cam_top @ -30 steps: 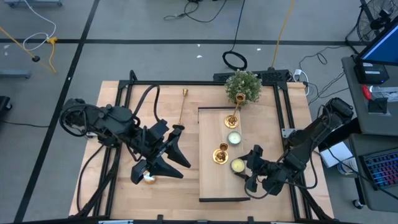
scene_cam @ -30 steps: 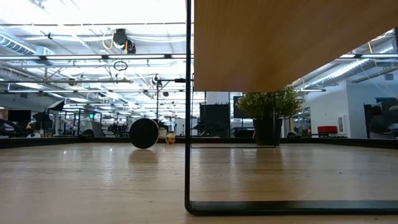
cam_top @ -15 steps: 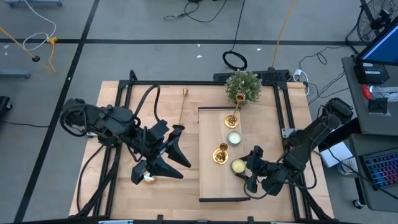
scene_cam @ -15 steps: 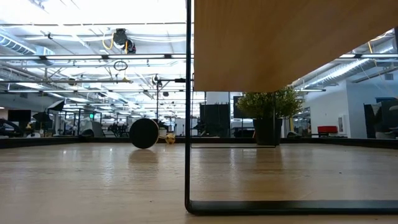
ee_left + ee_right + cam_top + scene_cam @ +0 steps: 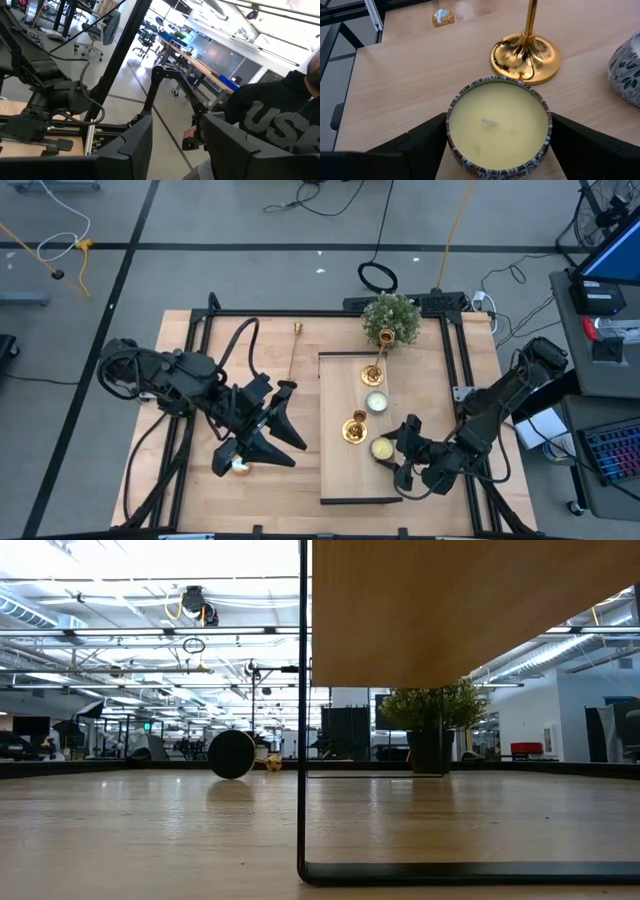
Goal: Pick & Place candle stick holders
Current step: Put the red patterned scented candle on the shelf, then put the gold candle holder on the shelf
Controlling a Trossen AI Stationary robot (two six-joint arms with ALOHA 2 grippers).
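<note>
Two gold candle stick holders stand on a raised wooden board (image 5: 340, 480): a short one (image 5: 352, 429) and a taller one (image 5: 373, 370). A third (image 5: 292, 355) lies on its side on the table left of the board; its round base (image 5: 232, 753) faces the near edge. My right gripper (image 5: 499, 137) is low at the board's right side, open, with a finger on either side of a yellow candle tin (image 5: 498, 122) that rests on the board. The short holder's base (image 5: 526, 54) is just beyond the tin. My left gripper (image 5: 290, 418) hangs high over the table's left half, level, open and empty. My right gripper has its fingers (image 5: 422, 142) close against the two opposite sides of the candle tin's wall (image 5: 451, 135), slanting down from the table's right. I cannot tell whether they touch it. The tin sits flat on the board.
A second patterned tin (image 5: 376, 401) sits between the two standing holders. A green potted plant (image 5: 390, 318) stands at the board's far end. A small gold ball (image 5: 240, 465) lies on the table under my left arm. The board's black leg frame (image 5: 302, 740) stands ahead in the low view.
</note>
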